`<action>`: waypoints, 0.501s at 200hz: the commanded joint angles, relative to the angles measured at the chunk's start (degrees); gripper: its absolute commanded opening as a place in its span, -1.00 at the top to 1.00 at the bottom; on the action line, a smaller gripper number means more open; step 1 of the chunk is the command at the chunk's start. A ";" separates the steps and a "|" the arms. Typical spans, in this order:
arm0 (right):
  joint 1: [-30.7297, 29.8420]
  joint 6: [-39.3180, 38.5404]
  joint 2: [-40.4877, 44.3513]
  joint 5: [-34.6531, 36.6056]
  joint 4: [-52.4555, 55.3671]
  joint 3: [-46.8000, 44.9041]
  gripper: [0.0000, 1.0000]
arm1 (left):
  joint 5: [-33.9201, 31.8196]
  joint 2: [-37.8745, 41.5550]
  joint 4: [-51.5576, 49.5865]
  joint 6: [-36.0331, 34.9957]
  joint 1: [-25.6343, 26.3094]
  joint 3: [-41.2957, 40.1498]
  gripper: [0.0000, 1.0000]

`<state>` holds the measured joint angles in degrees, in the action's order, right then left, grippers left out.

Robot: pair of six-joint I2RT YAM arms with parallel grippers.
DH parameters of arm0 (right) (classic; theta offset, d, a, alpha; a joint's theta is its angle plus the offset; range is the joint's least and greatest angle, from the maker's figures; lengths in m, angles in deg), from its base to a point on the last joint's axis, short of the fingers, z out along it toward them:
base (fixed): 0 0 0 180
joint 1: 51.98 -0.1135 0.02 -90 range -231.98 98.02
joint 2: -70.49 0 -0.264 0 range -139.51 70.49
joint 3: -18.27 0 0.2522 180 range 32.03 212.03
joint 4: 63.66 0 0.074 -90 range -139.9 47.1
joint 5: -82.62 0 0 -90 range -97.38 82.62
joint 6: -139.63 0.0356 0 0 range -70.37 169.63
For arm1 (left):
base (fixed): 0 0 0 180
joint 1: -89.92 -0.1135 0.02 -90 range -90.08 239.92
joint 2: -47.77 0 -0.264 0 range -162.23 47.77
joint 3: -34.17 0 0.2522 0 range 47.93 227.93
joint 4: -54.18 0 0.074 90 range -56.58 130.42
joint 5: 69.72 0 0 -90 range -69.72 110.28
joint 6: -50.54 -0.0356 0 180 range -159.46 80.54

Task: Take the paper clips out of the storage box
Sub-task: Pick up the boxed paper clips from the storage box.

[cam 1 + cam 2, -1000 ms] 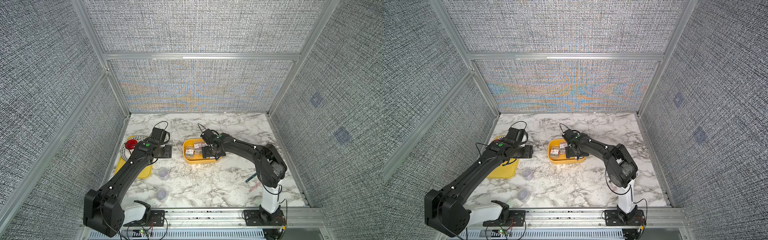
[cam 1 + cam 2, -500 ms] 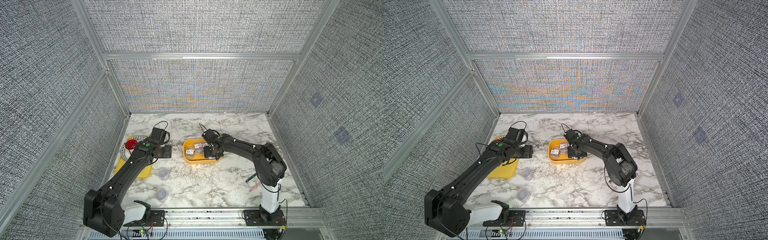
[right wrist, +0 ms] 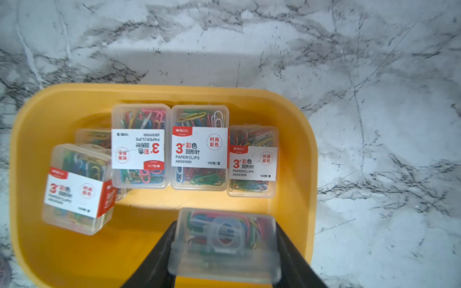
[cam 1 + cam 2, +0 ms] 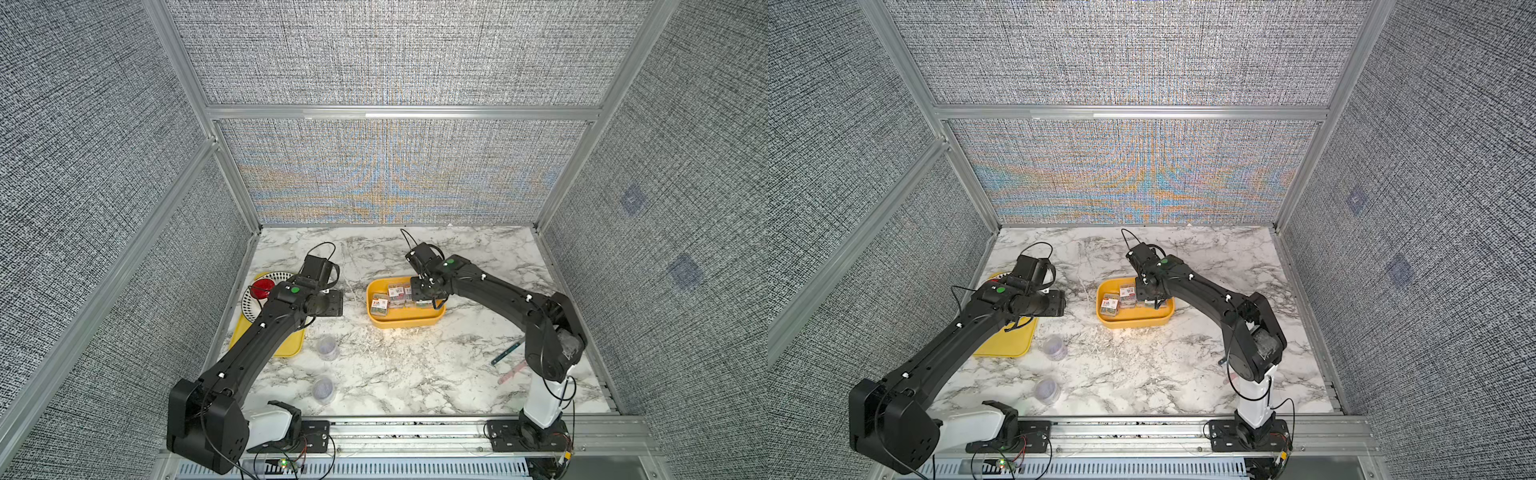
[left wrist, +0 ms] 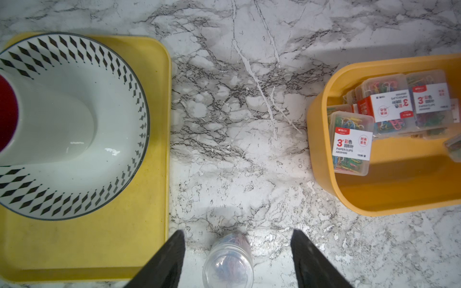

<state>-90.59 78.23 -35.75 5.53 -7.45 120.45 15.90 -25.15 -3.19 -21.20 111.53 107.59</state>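
the yellow storage box stands on the marble desk between the two arms, and the right arm dips into it from above. the right jaws are clenched on a clear case of paper clips, with a black finger against either side of it, over the bare part of the box floor. whether the case rests on that floor or hangs clear of it i cannot tell. five other labelled cases lie in the box: three label-up side by side, a tilted case beside them, and a half-hidden case under its neighbours. two round clear tubs of clips stand outside the box on the desk, one tub just beside the flat yellow tray, the other tub nearer the robot's base. the left arm hovers over the gap between tray and box with the left jaws released and spread. in the left wrist view the first tub shows between the two fingers, touched by neither. on the tray sits a bowl with a black diamond rim, and in it a white cup, red inside. a teal stick and a pink stick lie near the right arm's base.
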 commanded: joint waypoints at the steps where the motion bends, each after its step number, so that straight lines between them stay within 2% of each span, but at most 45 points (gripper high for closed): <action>1: -0.27 -1.71 1.65 1.42 3.24 2.63 -0.03 | -0.06 0.38 0.39 -0.14 -0.16 0.13 -0.42; 39: -1.55 -6.10 3.73 0.23 6.93 8.16 0.09 | -0.22 0.82 0.55 0.02 -0.25 0.05 -0.41; 100: -7.98 -19.52 3.86 -6.54 13.30 12.89 0.09 | -3.64 4.46 1.53 0.78 -0.60 -0.94 -0.41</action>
<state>-95.92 65.95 -30.89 2.23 0.86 132.01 15.09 -22.24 -3.02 -20.98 111.13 107.10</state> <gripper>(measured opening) 0.541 0.704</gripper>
